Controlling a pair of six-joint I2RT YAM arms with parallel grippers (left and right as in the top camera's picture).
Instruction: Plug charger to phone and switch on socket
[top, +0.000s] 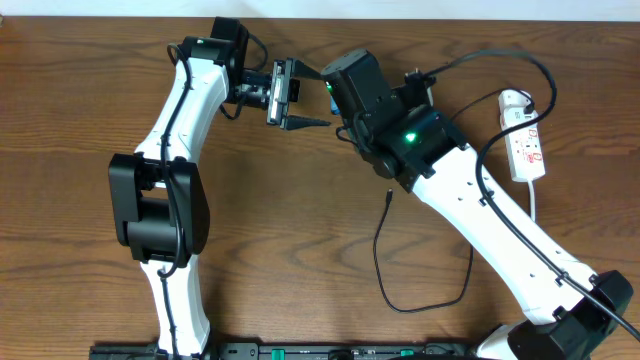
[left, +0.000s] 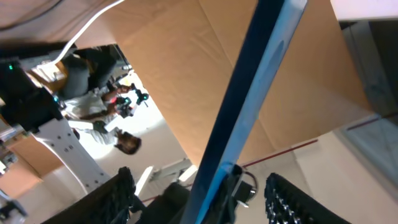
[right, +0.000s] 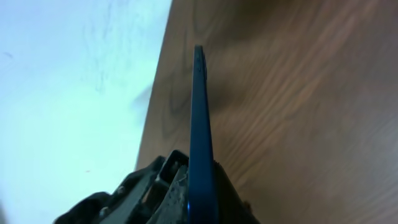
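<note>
The phone (top: 328, 97) is held on edge above the back of the table, with only a sliver of blue showing overhead. My right gripper (top: 336, 100) is shut on it. In the right wrist view the phone (right: 199, 112) rises edge-on from the jaws (right: 196, 183). My left gripper (top: 298, 96) is open, its fingers on either side of the phone's edge (left: 249, 93) in the left wrist view (left: 199, 180). The charger (top: 377, 250) lies loose on the table, and its plug tip (top: 388, 196) is free beside my right arm. The socket (top: 526, 140) lies at the right.
The socket's white cord (top: 533, 205) runs toward the front under my right arm. A black cable loops above the socket (top: 545, 75). The table's back edge (top: 450, 18) is close behind both grippers.
</note>
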